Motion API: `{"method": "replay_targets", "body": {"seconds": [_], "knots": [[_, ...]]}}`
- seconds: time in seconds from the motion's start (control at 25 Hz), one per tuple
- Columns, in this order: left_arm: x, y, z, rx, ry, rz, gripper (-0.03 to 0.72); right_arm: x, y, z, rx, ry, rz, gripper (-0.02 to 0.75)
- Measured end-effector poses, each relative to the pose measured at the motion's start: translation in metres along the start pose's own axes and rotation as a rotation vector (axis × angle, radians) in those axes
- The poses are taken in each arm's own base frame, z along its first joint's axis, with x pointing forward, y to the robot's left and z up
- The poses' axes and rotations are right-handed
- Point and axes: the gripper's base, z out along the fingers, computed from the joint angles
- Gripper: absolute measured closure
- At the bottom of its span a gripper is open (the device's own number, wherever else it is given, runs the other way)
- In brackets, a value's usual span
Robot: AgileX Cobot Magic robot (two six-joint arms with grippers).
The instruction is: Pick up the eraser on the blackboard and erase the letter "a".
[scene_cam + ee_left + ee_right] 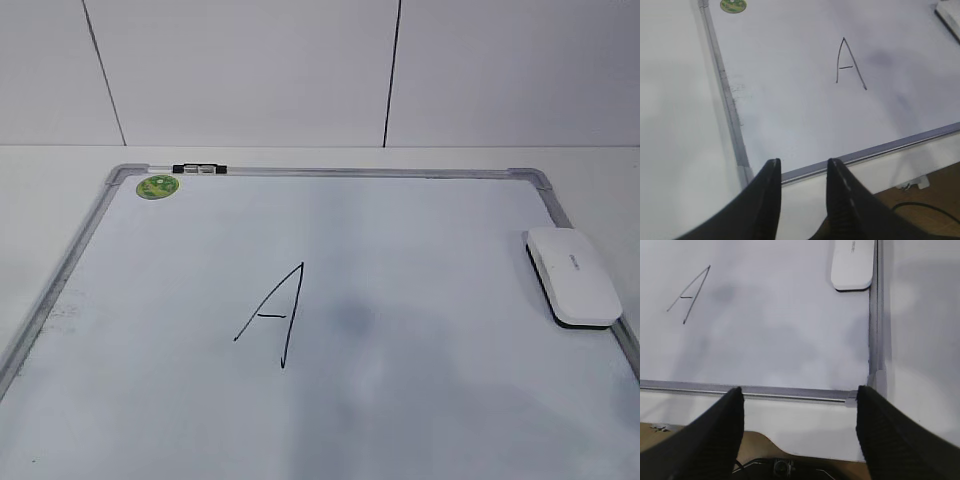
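Now, from the exterior view I see the blackboard [420, 400] lying flat on the white table [40, 200], its grey frame running along the far and side edges. The eraser [572, 275] sits on the board at the right, just beside the right frame rail. A capital "A" [272, 315] is drawn near the middle, with a faint grey shadow [350, 318] just to its right; I can find no small letter "a" on the board. A green sticker [158, 186] marks the far left corner. On my left wrist view, the left gripper [802, 172] hangs over the board's near left corner, its fingers a little apart and holding nothing. On my right wrist view, the right gripper [800, 400] hovers above the near right corner, fingers spread wide and empty, well apart from the eraser [853, 265] further along the right rail.
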Motion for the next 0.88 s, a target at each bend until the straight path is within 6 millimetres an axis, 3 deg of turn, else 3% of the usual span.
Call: {"method": "replay_targets", "body": {"seconds": [0.24,0.52,0.88], "knots": [[0.021,0.010,0.011,-0.053,0.044,0.046,0.452,0.019,-0.011,0.015,0.069,0.035,-0.017,0.180],[0.046,0.019,0.035,-0.080,0.145,0.066,0.452,0.020,-0.024,0.013,0.179,0.019,-0.103,0.180],[0.051,0.023,0.048,-0.089,0.136,0.070,0.452,0.019,-0.029,0.012,0.228,0.014,-0.127,0.181]]}}
